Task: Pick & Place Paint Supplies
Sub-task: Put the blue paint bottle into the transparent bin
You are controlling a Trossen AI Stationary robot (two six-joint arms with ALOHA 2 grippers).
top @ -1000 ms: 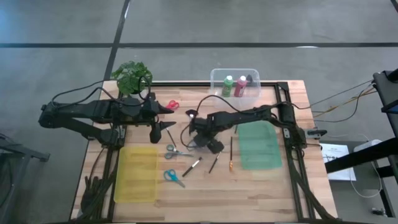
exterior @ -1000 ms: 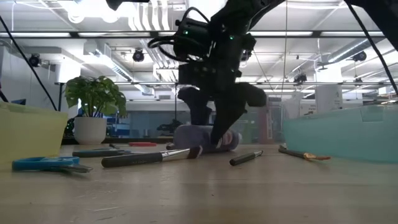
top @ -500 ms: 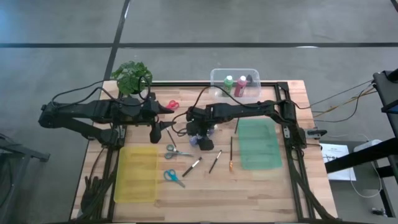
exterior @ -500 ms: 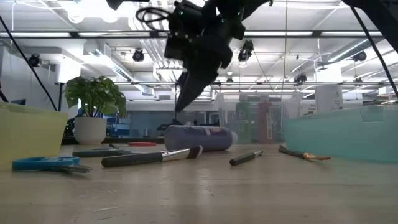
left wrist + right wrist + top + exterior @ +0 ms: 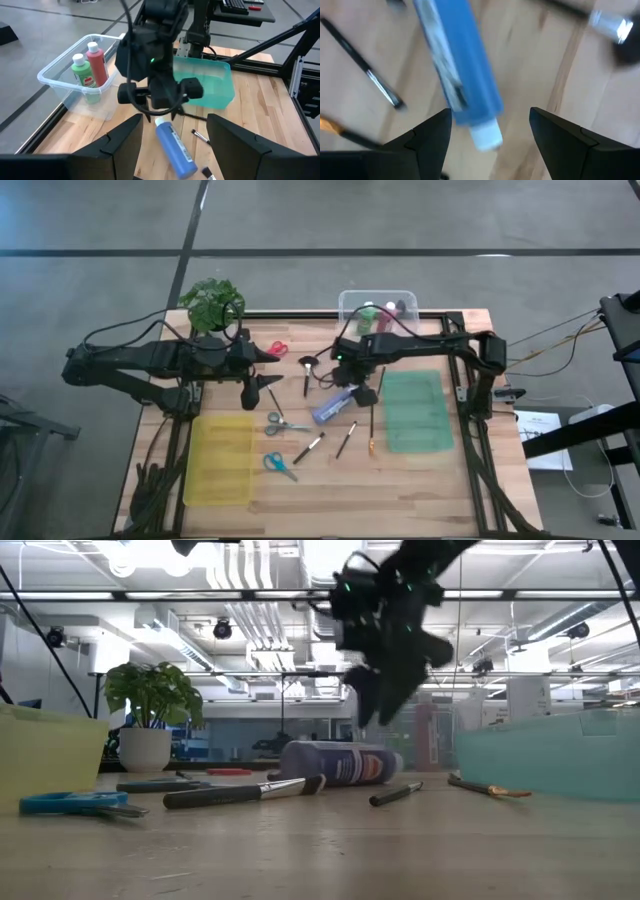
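A blue paint bottle [image 5: 333,407] with a white cap [image 5: 485,137] lies on its side on the wooden table, near the middle. My right gripper [image 5: 359,387] hangs open just above its cap end, pointing steeply down, one finger on either side and touching nothing. My left gripper [image 5: 272,368] waits open at the left, above the table, facing the bottle [image 5: 173,148]. Thin brushes [image 5: 309,447] [image 5: 346,438] [image 5: 372,424] and grey scissors [image 5: 284,422], blue scissors [image 5: 280,465] and red scissors [image 5: 277,349] lie flat on the table.
A clear bin [image 5: 350,304] at the far edge holds a green bottle [image 5: 83,71] and a red bottle [image 5: 97,62]. A green tray [image 5: 415,415] lies to the right and a yellow tray [image 5: 222,458] at the near left. A potted plant [image 5: 212,304] stands at the far left.
My right gripper has risen off the blue bottle and swung toward the table's right and far edges, rolling a little, its fingers still spread. The bottle stays lying on the table, now uncovered.
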